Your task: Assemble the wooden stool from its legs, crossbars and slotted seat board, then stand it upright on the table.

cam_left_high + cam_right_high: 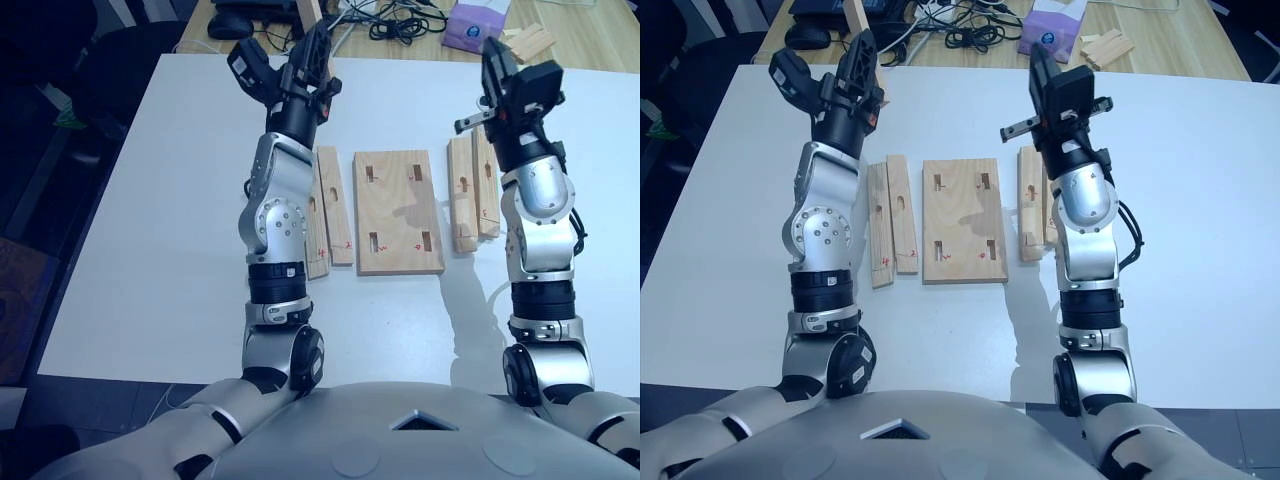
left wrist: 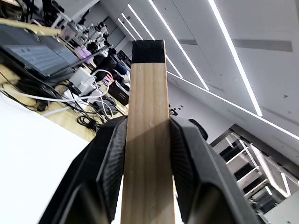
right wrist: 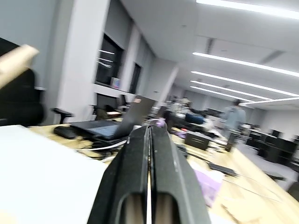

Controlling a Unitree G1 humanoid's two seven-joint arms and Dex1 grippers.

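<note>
Jaws of the left arm are clamped on a plain wooden bar [image 2: 147,140], with a ribbed pad pressed to each side of it. The bar stands up past the fingertips, raised over the far side of the white worktop [image 1: 150,250]. The right arm's jaws are pressed together on nothing and are lifted above the right-hand parts. The slotted seat board [image 1: 398,210] lies flat in the middle of the worktop with its four slots facing up. Two slotted legs [image 1: 335,205] lie side by side just to its left, and another pair of legs [image 1: 462,195] lies just to its right. The held bar shows no slot, so it is probably a crossbar (though its lower end is hidden, so that is a guess). It looks like light, stiff, dry softwood that will not flex or bruise under a firm squeeze. Its planed faces could still slide or twist between the pads if a joint fits tightly. A hold near the middle, leaving the end free, should suit fitting it into a leg. The seat board is likely the heaviest part. It is too broad to pinch across, so it is best taken over one edge.
</note>
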